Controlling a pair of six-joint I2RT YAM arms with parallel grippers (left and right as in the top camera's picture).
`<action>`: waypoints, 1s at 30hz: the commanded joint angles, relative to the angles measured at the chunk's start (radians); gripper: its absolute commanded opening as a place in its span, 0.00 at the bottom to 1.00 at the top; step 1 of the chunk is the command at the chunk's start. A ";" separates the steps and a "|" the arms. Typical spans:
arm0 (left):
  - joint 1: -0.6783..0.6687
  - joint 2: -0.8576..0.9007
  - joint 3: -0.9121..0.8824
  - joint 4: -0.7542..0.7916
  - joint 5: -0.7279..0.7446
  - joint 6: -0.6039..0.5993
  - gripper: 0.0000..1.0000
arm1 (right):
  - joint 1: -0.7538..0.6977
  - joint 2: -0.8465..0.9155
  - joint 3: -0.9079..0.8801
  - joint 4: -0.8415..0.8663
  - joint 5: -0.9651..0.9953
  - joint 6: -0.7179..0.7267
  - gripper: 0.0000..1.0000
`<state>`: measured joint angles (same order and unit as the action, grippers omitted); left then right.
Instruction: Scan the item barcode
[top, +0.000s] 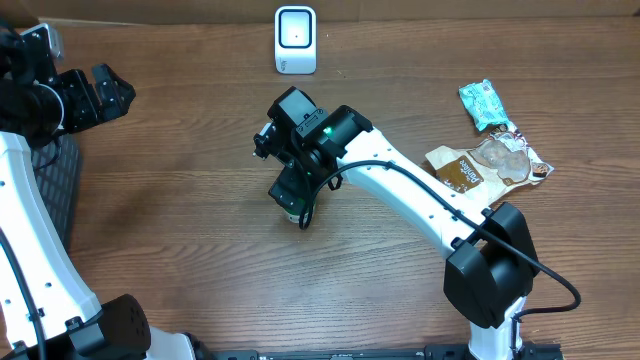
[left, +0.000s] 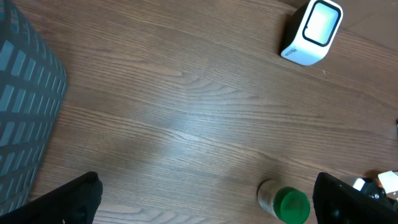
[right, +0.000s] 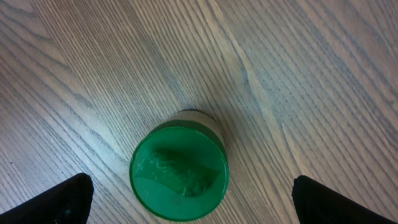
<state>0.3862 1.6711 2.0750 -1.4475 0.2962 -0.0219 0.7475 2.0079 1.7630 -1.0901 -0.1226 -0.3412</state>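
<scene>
Overhead, right end effector (top: 290, 200) over green-lidded jar (right: 179, 171), scanner (top: 295, 40) beyond, snacks (top: 490, 160) nearby

The tabletop (top: 200, 260) is brown wood with long, fine grain lines that run mostly along its width. Along the far edge, the overhead view shows a lighter, plain tan strip (top: 450, 8); what it is cannot be told. At the left edge lies a dark gridded surface (top: 58, 190). The light is soft and even, with a pale sheen on the wood in the left wrist view.
</scene>
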 joint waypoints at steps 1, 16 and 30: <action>0.000 -0.007 0.014 0.001 0.008 0.019 1.00 | -0.002 0.019 -0.010 0.012 -0.013 -0.008 1.00; -0.005 -0.007 0.014 0.001 0.008 0.019 1.00 | 0.000 0.077 -0.010 0.034 -0.010 -0.017 1.00; -0.005 -0.007 0.014 0.001 0.008 0.019 1.00 | -0.001 0.097 -0.062 0.043 -0.012 -0.027 1.00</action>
<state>0.3859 1.6711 2.0750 -1.4475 0.2962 -0.0219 0.7475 2.1071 1.7348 -1.0584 -0.1265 -0.3622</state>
